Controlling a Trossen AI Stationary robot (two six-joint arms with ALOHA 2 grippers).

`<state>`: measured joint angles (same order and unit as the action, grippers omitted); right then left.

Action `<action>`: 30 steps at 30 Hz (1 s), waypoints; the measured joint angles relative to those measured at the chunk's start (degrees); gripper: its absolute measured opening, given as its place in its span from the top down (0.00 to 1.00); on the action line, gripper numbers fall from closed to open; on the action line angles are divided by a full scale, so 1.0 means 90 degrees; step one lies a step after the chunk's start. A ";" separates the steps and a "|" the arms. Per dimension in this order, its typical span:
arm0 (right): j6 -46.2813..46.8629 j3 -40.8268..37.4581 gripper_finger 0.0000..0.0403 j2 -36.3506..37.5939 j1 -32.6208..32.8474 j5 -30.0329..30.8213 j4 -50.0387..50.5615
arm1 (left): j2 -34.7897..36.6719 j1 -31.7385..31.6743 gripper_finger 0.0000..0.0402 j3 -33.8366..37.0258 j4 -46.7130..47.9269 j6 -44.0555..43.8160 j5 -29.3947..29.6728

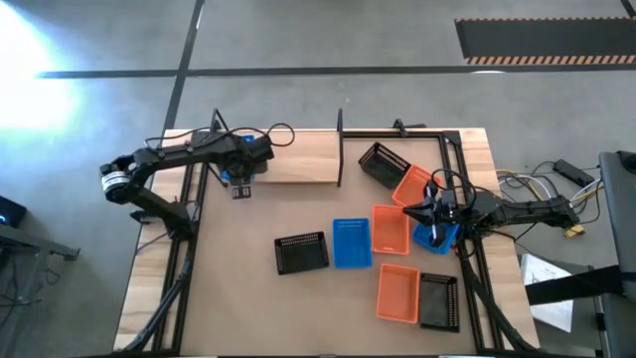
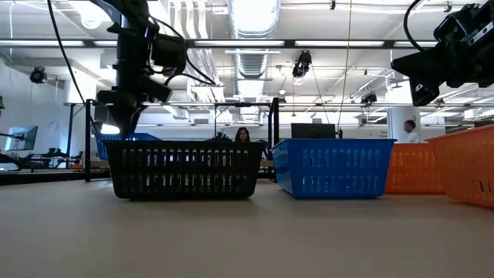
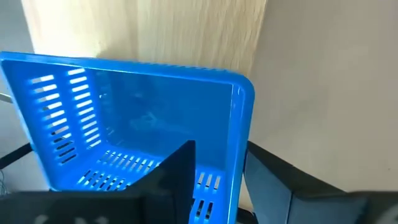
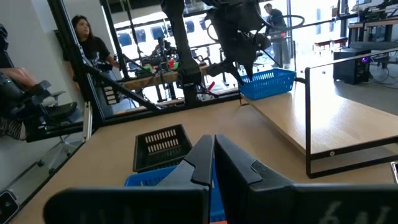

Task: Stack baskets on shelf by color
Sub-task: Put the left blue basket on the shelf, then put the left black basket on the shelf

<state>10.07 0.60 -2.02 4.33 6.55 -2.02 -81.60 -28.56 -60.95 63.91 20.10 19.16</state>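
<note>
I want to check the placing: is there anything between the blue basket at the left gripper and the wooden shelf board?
Nothing visible does. The left gripper has its open jaws around the blue basket's wall at the left end of the shelf, and the board beside it lies bare. The other baskets sit on the tabletop, nearer the right arm.

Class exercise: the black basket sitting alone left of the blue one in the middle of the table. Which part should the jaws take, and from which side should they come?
Take the black basket by one long rim wall, coming straight down from above. It sits upright with its open mouth up, and its thin perforated wall suits one jaw inside, one outside. Its side away from the blue basket looks freest, since those two sit close.
</note>
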 joint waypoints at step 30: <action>0.0001 -0.0001 0.98 -0.0002 0.0001 0.0000 0.0000 | -0.0807 0.5761 0.69 -0.0860 -0.0802 -0.1149 -0.0444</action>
<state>10.08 0.59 -2.04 4.33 6.55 -2.02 -88.87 23.29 -68.69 56.69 9.76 15.17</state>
